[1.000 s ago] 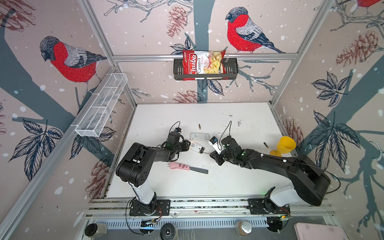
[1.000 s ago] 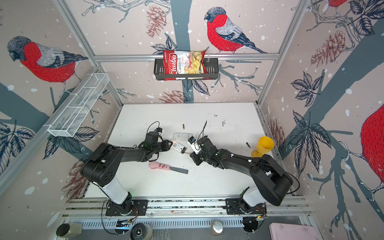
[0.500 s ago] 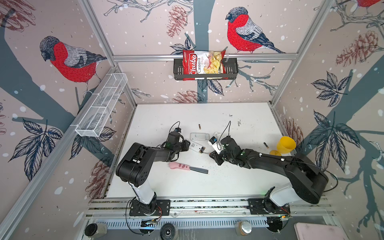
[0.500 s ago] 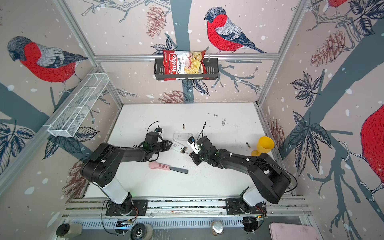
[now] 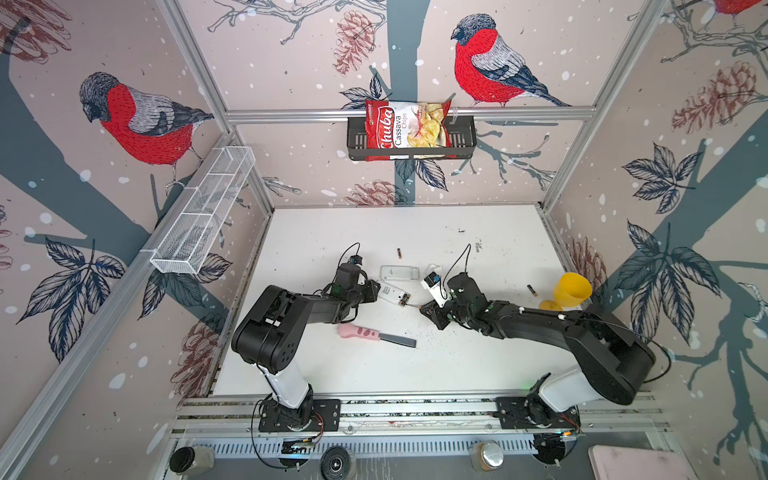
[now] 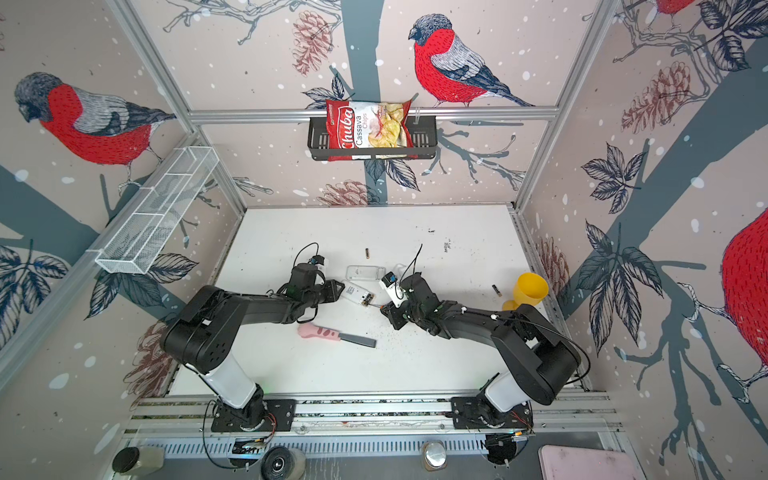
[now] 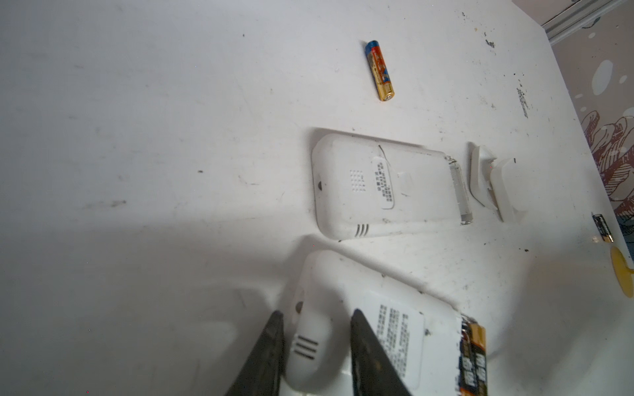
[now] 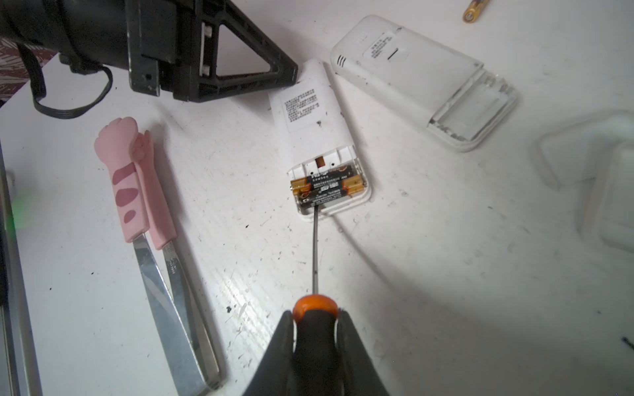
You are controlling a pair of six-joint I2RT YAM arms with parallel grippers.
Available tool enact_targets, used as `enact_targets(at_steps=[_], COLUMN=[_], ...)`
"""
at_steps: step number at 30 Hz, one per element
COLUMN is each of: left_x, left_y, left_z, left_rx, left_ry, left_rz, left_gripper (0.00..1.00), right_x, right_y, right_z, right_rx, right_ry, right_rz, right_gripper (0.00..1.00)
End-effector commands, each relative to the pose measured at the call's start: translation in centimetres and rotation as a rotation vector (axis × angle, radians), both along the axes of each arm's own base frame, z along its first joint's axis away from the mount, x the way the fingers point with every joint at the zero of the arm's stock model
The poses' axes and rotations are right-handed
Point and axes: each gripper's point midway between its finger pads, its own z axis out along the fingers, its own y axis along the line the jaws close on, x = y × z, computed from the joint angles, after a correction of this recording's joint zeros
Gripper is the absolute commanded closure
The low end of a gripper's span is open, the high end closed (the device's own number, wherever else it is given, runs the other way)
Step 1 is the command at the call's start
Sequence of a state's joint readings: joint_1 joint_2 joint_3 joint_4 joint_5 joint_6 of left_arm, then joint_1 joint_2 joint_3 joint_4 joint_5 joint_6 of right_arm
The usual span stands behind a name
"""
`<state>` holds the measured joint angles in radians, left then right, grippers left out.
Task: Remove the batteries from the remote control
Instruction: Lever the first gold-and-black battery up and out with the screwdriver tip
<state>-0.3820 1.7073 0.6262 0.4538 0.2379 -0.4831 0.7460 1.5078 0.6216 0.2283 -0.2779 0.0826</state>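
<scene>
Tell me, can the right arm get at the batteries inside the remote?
Probably yes. The right end effector grips the screwdriver, whose tip sits at the batteries. The remote has its compartment open, and the left end effector holds its other end.

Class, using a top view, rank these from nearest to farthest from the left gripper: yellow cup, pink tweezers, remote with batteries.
1. remote with batteries, held at the left gripper, centre table.
2. pink tweezers, just nearer the robot bases.
3. yellow cup, far right by the wall.
</scene>
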Motion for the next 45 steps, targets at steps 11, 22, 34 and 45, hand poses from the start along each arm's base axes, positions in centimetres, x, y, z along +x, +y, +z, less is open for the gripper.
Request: enact_targets(at_steps=[11,22,34,45], left_x=[-1.2,-1.2,-1.3,-1.3], left_y=[0.0,-0.1,0.0,0.0], left_z=[-1.1,-1.1,-1.1,-1.2], left_rx=[0.008,0.008,0.009,0.011], left_ry=[0.064,0.062,0.063,0.065], left_rz=[-0.022,-0.024,-0.023,-0.022], left_gripper=[0.68,0.68,0.68,0.68], right_x=[0.7,1.1,2.4,2.8], right_y=[0.2,0.8,0.2,-0.3], right_z=[1.3,1.7,2.0,2.2], right_rx=[0.091,0.107,0.144,0.157], right_ry=[0.003,0.003,0.01,0.011], right_rz=[-0.008,0.004,-0.027,-0.042], right_gripper=[1.0,1.0,1.0,1.0])
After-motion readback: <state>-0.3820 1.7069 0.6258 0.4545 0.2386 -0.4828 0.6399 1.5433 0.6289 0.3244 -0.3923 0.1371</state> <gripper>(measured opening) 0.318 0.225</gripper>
